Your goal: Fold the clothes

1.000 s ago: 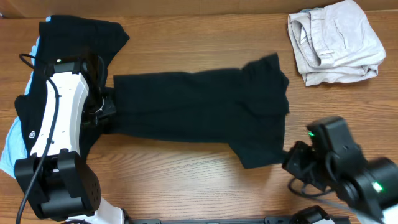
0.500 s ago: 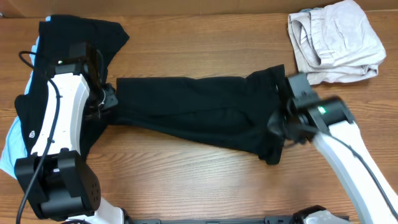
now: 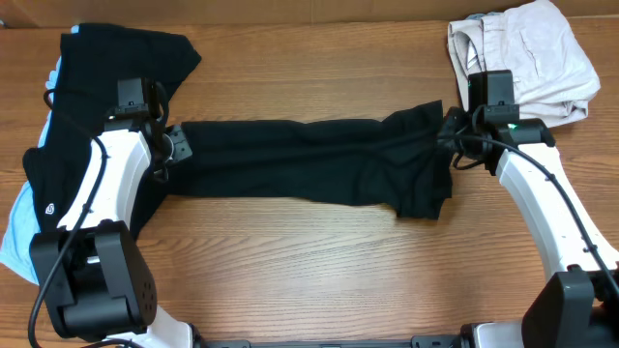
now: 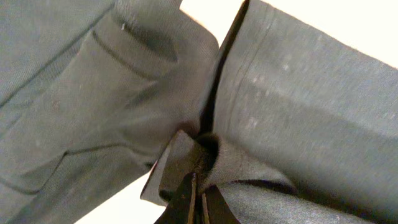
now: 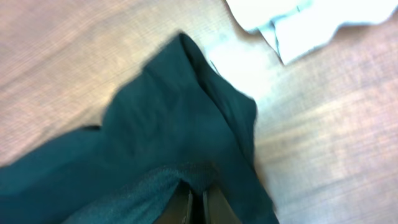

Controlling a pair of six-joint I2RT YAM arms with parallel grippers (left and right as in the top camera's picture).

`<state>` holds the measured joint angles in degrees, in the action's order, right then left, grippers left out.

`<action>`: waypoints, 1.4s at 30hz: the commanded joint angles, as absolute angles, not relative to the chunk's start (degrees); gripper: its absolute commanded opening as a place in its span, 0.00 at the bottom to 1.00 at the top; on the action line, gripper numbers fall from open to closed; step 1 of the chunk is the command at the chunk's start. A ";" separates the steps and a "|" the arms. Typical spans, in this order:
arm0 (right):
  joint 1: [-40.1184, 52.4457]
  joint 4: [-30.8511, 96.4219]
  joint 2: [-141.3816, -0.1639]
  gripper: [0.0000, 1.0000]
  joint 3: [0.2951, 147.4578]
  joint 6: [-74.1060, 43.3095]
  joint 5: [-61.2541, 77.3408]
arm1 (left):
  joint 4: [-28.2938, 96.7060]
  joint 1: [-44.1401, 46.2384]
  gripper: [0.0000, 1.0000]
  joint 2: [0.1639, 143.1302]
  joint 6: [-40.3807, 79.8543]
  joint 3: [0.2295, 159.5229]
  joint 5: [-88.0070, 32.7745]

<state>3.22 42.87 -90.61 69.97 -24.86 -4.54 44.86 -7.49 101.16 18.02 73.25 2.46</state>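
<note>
Two grippers hold one black T-shirt (image 3: 309, 164) overhead, stretched across mid-table: left gripper (image 3: 172, 147) at its left end, right gripper (image 3: 453, 145) at its right. Left wrist: jaws clamped on bunched cloth. Right wrist: jaws pinched tight on the fabric edge; keep tension even and lay both ends down together.

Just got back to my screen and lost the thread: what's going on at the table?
Both arms are working one black T-shirt. The left gripper is shut on its left end and the right gripper is shut on its right end, so it lies stretched as a long band across the table between them. Beige trousers sit bunched at the far right corner; a heap of dark garments with a pale blue one lies on the left. The fold is not yet finished.
</note>
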 commanded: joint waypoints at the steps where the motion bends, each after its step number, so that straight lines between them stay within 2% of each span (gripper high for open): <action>1: 2.50 39.70 -90.35 0.04 70.59 -20.88 -4.36 | 43.16 -7.11 0.04 102.61 18.46 72.86 3.14; 11: 2.48 37.06 -94.41 0.04 70.57 -19.42 -5.08 | 43.03 -7.05 0.04 109.56 18.46 72.84 2.85; 14: 2.50 36.34 -97.43 0.04 70.57 -19.42 -5.04 | 42.30 -7.05 0.10 111.20 18.44 72.84 2.90; 15: 2.50 35.90 -98.56 0.08 70.57 -19.42 -5.04 | 41.85 -7.07 0.17 111.44 18.44 72.84 2.90; 16: 2.50 35.38 -99.68 0.16 70.57 -19.42 -5.06 | 41.47 -7.07 0.32 111.66 18.44 72.86 2.90; 19: 2.50 34.54 -101.84 0.44 70.59 -19.44 -4.89 | 40.60 -7.07 0.85 111.63 18.41 72.95 2.63; 20: 2.50 34.59 -101.86 0.47 70.59 -19.46 -4.54 | 40.71 -7.07 0.95 111.63 18.37 73.23 2.24; 21: 2.50 34.72 -101.73 0.48 70.63 -19.46 -4.14 | 41.34 -7.07 1.00 111.63 18.13 73.71 1.72; 28: 2.50 41.74 -97.34 0.51 75.96 -19.40 -1.80 | 48.03 -7.16 1.00 111.63 14.04 80.44 0.95; 40: 2.50 47.09 -94.87 0.59 78.87 -17.54 -1.80 | 40.32 -9.47 1.00 116.20 11.35 80.71 2.90; 42: 2.50 47.31 -94.87 0.60 78.87 -17.54 -1.80 | 39.72 -9.74 0.85 116.90 12.32 80.71 2.68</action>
<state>2.72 47.35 -95.61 77.95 -17.96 -1.89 40.29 -9.13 114.93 12.91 79.99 2.55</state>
